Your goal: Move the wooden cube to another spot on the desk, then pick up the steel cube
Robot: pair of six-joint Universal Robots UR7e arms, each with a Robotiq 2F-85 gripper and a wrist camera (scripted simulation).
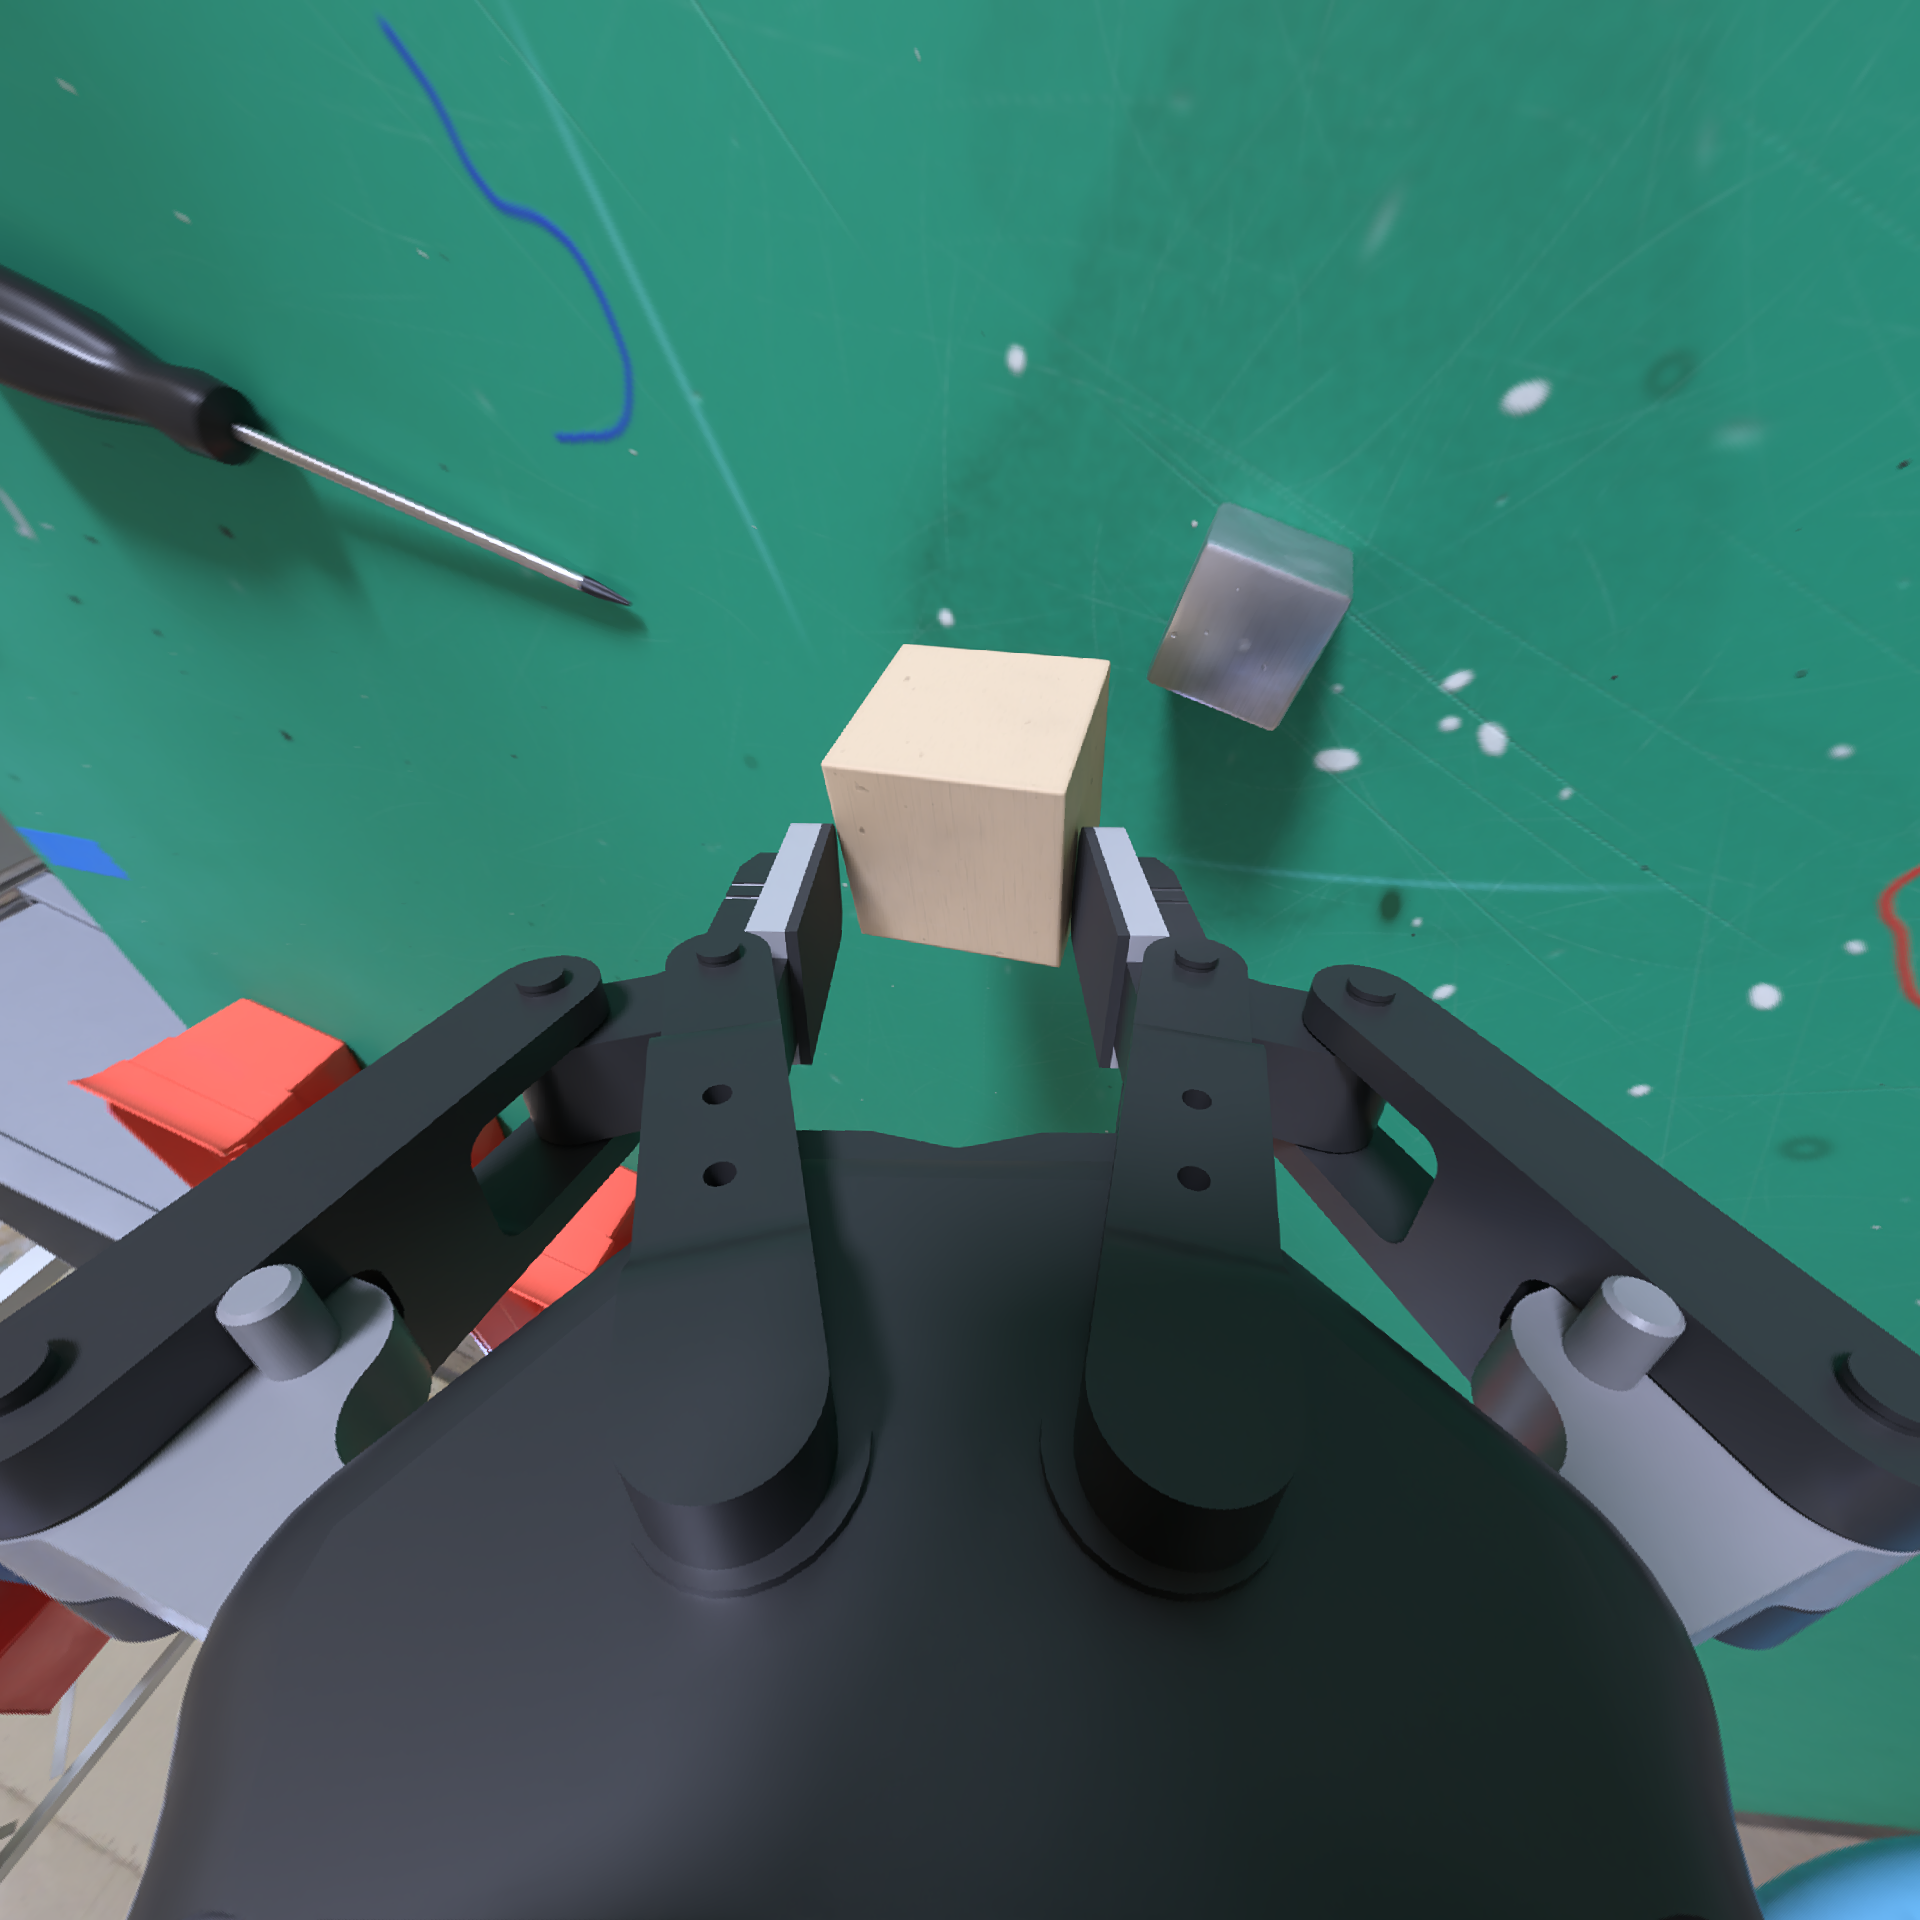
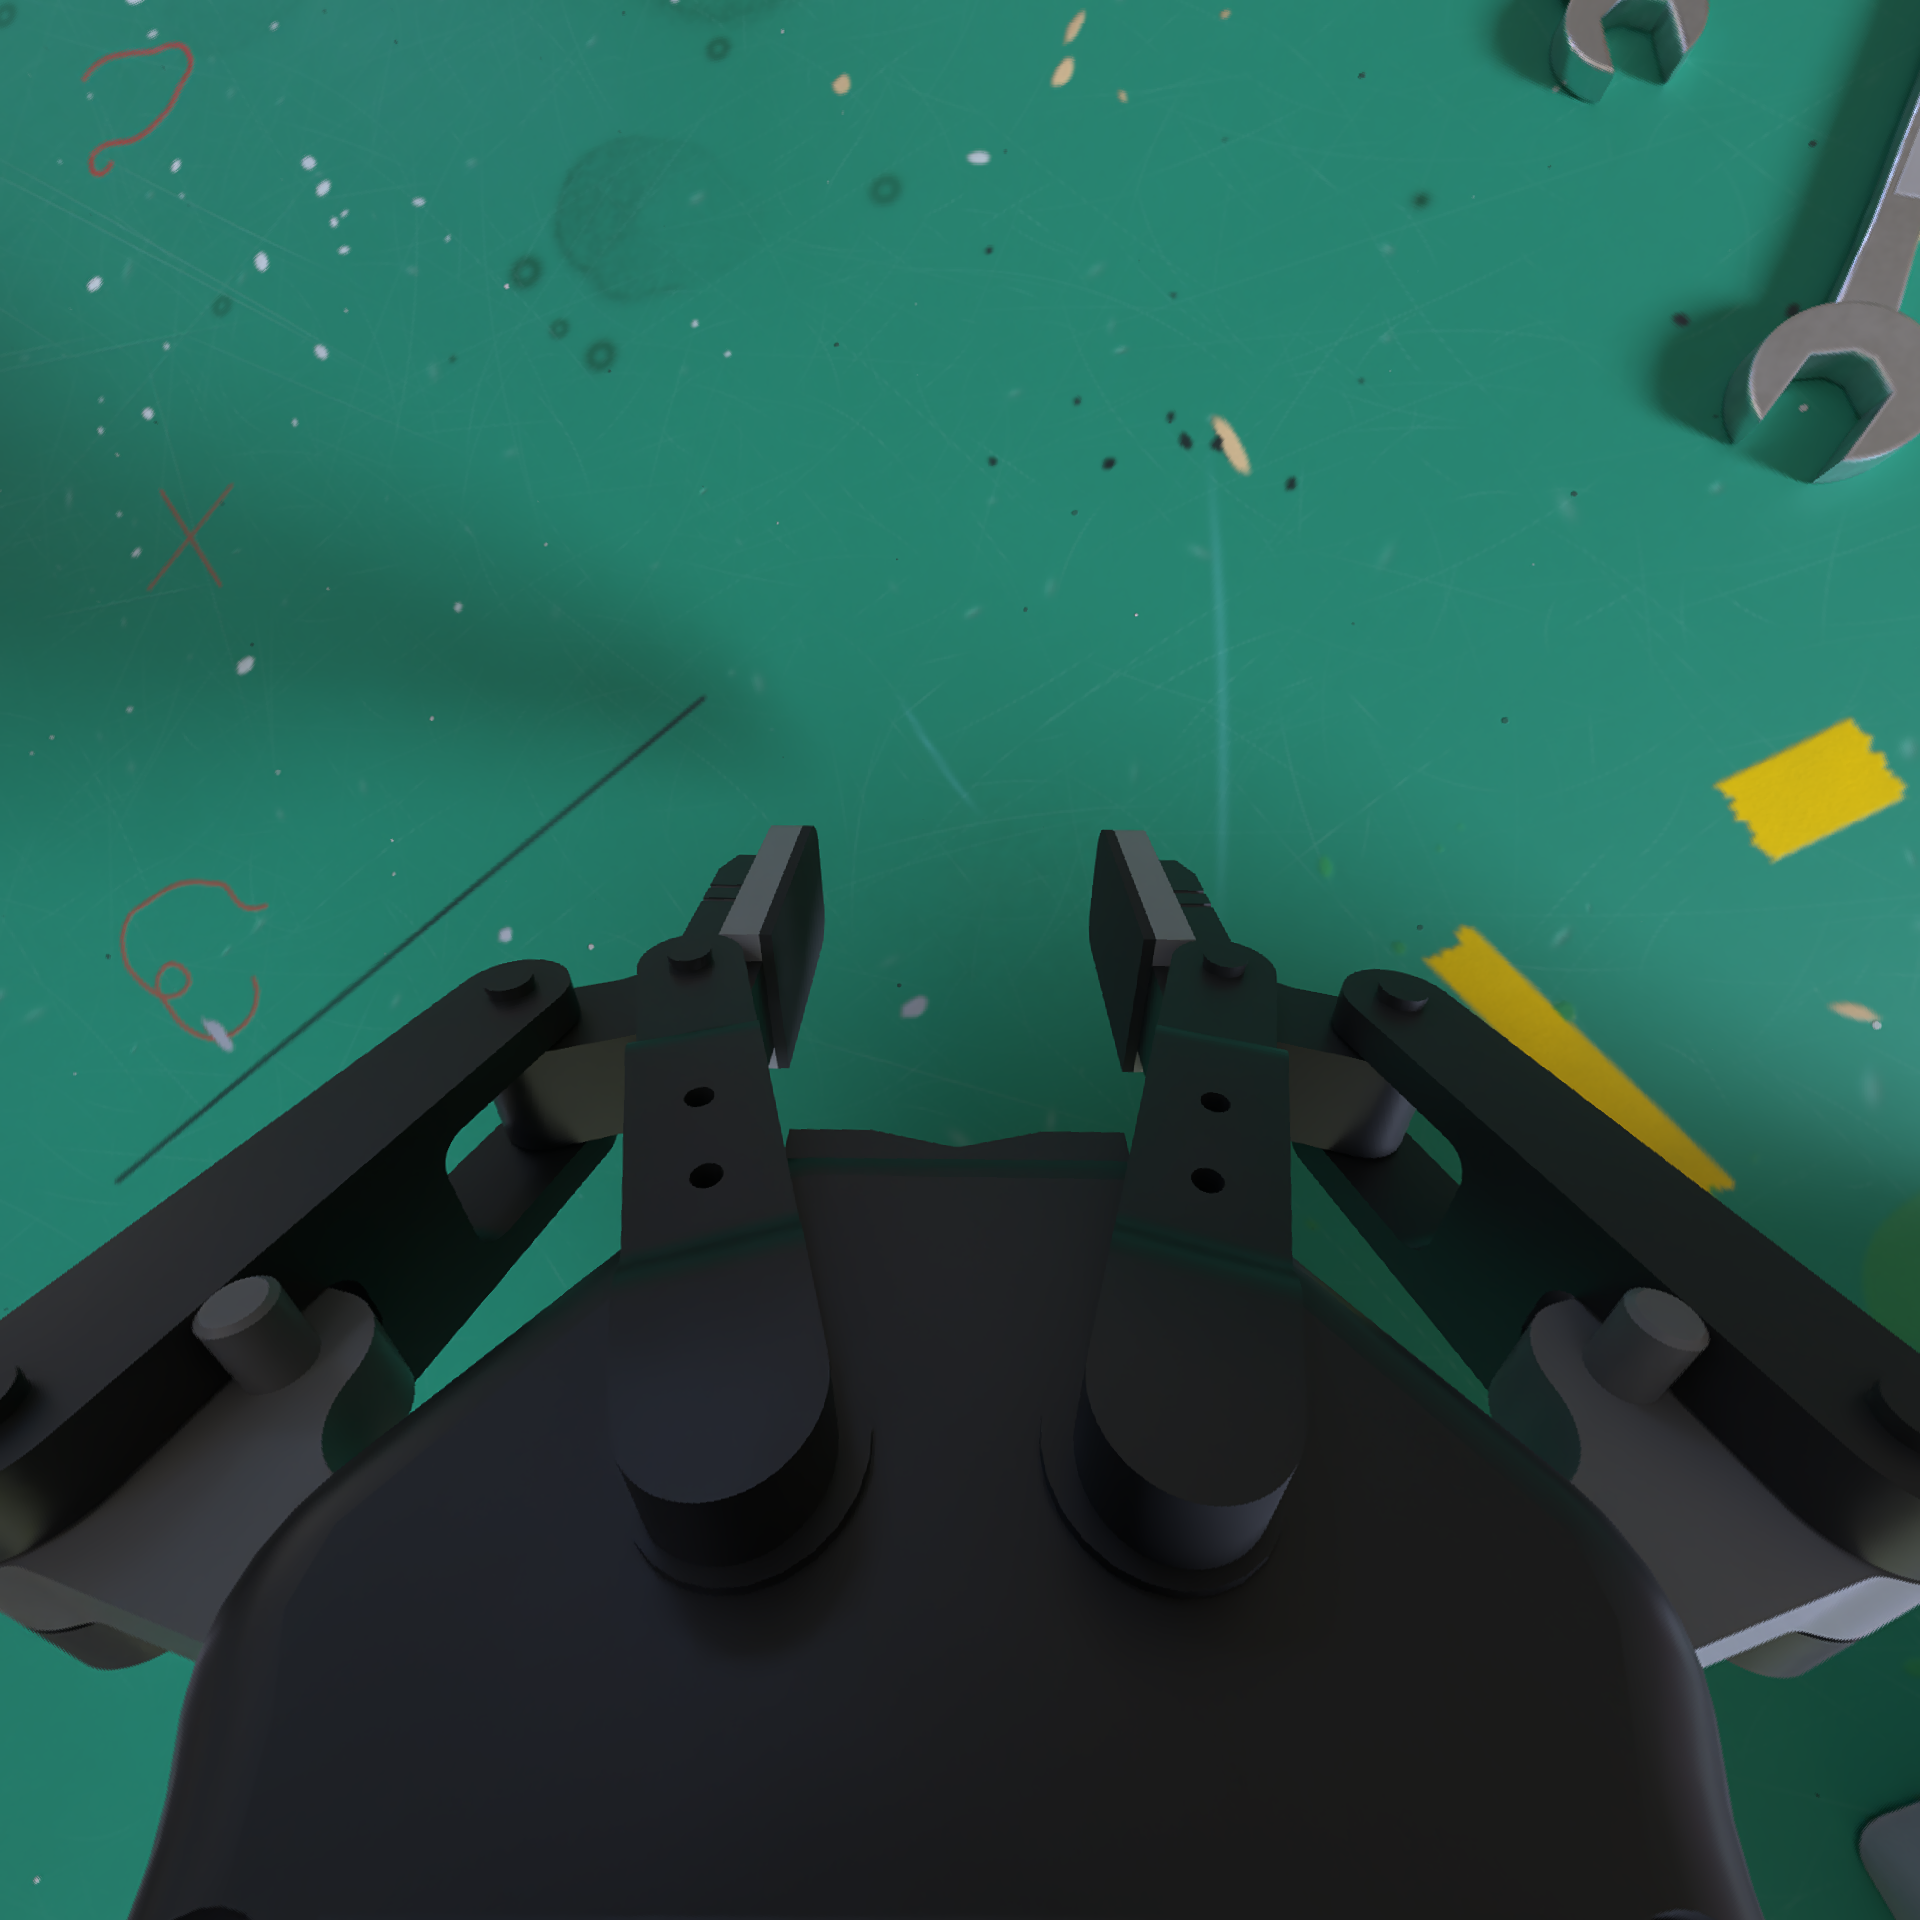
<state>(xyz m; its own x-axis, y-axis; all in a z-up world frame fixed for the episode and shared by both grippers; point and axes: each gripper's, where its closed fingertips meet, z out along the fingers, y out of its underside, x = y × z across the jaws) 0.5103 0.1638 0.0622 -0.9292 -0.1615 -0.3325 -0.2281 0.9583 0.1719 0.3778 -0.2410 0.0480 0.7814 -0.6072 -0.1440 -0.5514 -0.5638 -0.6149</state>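
Your left gripper [image 1: 956,894] is sitting with its fingers spread about as wide as the wooden cube [image 1: 966,800], one pad at each side of the cube's lower part at frame centre; you cannot tell whether the pads are touching it or whether it is resting on the green desk [image 1: 1351,260]. The steel cube [image 1: 1252,618] is lying just beside it, to the upper right, tilted. A screwdriver [image 1: 208,416] is lying at the left edge. Your right gripper [image 2: 956,945] is hanging wide open and empty over bare desk, with a wrench [image 2: 1860,312] at the upper right.
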